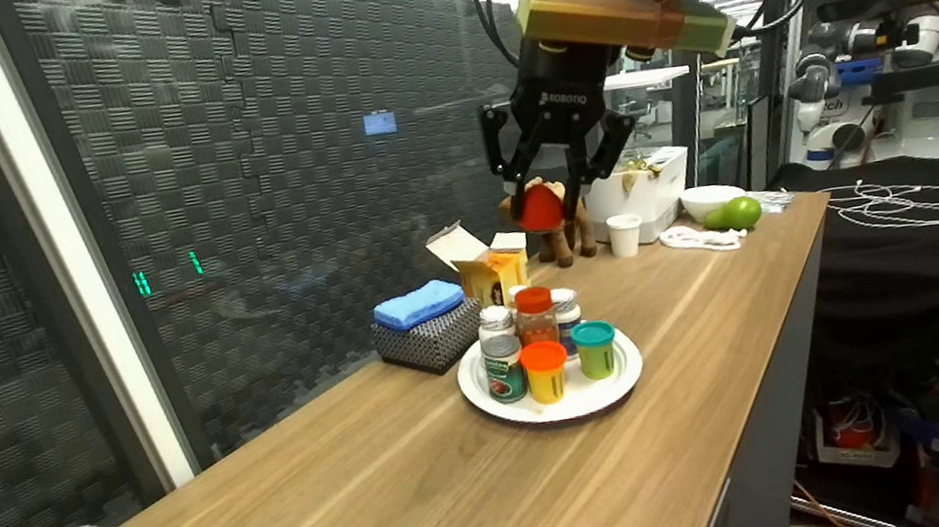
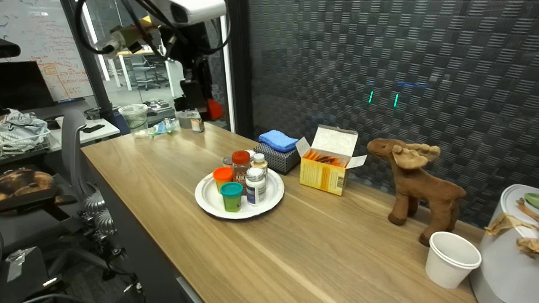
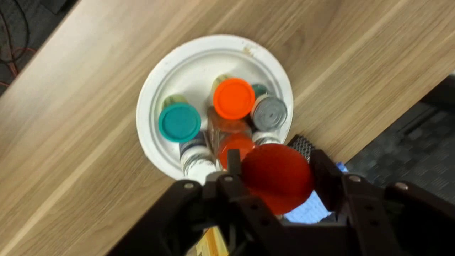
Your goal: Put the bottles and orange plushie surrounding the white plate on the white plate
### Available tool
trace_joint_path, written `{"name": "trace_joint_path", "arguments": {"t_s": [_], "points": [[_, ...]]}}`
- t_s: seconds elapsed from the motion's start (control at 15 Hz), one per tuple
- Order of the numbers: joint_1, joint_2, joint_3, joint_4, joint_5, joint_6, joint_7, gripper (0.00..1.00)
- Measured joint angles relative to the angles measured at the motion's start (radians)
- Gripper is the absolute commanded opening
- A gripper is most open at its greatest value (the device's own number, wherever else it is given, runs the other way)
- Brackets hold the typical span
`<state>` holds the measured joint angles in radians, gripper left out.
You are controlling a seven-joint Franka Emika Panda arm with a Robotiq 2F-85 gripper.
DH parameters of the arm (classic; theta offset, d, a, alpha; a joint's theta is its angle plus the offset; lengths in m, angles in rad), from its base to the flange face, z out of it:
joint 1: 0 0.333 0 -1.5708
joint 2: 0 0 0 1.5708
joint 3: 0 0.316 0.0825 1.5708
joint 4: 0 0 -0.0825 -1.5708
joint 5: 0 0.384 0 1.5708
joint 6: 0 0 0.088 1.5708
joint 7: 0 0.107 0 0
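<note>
My gripper [image 1: 547, 199] is shut on the round orange-red plushie [image 1: 540, 209] and holds it in the air. The plushie also shows in an exterior view [image 2: 215, 109] and between the fingers in the wrist view [image 3: 277, 177]. The white plate [image 1: 618, 391] stands on the table below. On it stand a red-capped bottle [image 2: 241, 170], a white-capped bottle with a blue label [image 2: 255, 189], another white-capped bottle [image 2: 260, 162] and a silver-lidded bottle [image 1: 505, 377]. In the wrist view the plushie and fingers partly cover the bottles nearest the gripper.
An orange-lidded tub [image 1: 546, 376] and a teal-lidded tub [image 1: 596, 351] also stand on the plate. Beside it are a dark box [image 1: 426, 346] with a blue cloth [image 1: 419, 305] and an open yellow box [image 2: 322, 174]. A plush moose [image 2: 421, 185] and paper cups [image 2: 450, 261] stand farther along.
</note>
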<state>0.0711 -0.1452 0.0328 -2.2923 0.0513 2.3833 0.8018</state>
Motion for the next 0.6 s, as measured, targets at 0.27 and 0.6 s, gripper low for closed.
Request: {"name": "trace_joint_path", "arguments": {"t_s": [0.27, 0.6], "points": [[0.008, -0.012, 0.034, -0.061, 0.077, -0.017, -0.056, 0.27], [0.007, 0.003, 0.034, -0.13, 0.124, -0.038, -0.124, 0.27]]}}
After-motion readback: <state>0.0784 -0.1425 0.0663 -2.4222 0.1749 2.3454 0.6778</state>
